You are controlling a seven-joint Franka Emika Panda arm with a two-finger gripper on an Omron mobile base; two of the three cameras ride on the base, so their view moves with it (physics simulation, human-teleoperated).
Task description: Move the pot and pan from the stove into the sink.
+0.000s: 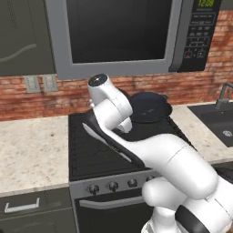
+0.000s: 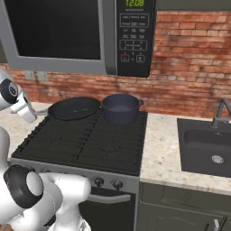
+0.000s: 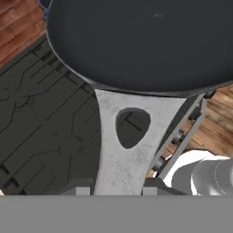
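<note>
Setting: brick-walled kitchen with a grey microwave [image 2: 76,36] over the wide black gas stove with iron grates [image 2: 90,140]; beige speckled stone surface [image 2: 164,149] on both sides of it.

Pan: you have the shallow round dark frying pan [image 2: 74,108] at the back left of the stove. From the hand camera its short pale grey handle with a hanging hole [image 3: 129,145] runs straight down to the fingertips. Whether the pan rests on the grate or is a little raised, you cannot tell.

Pincer: your pincer [image 3: 113,190] is clenched on the outer end of the pan handle, one dark tip on each side of it.

Pot: the deep round dark blue-grey pot with two loop handles [image 2: 120,108] stands just right of the pan on the back grate, untouched.

Sink: the dark grey recessed basin [image 2: 207,149] with its angular grey faucet [image 2: 221,113] lies well to the right of the stove, with neither item in it.

Progress: early, by your reckoning. Nothing is delivered; the grip on the pan looks made, so the lift and carry to the sink remain, then the whole trip for the pot.

Caution: with only the handle end held, the pan may droop as you lift.
</note>
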